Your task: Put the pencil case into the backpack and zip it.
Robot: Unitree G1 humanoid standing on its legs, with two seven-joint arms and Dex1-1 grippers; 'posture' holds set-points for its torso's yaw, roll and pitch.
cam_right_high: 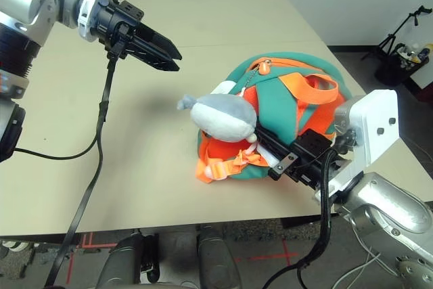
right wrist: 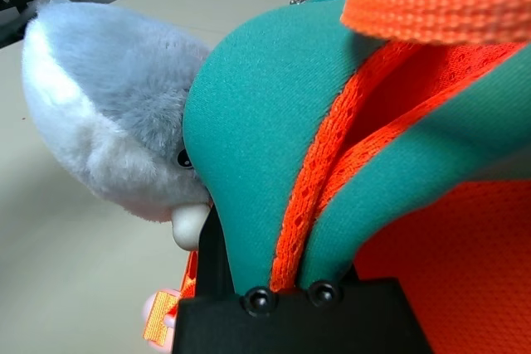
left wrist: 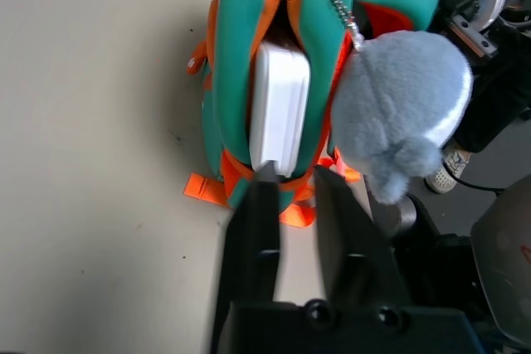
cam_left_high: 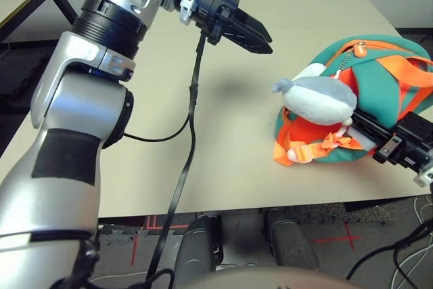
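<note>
Currently we hold the soft backpack in the right gripper; the rigid pencil case protrudes; left gripper still closing, empty, well clear.

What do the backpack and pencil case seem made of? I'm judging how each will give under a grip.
Backpack: soft matte teal fabric, probably neoprene-like, with orange woven straps; it bulges and folds. Pencil case: smooth white, seemingly rigid plastic, with crisp rounded edges.

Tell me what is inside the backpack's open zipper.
The white pencil case stands in the backpack's open orange-trimmed slot, its near end showing. Its far end is hidden by the teal fabric, and the plush fish covers the side next to it.
</note>
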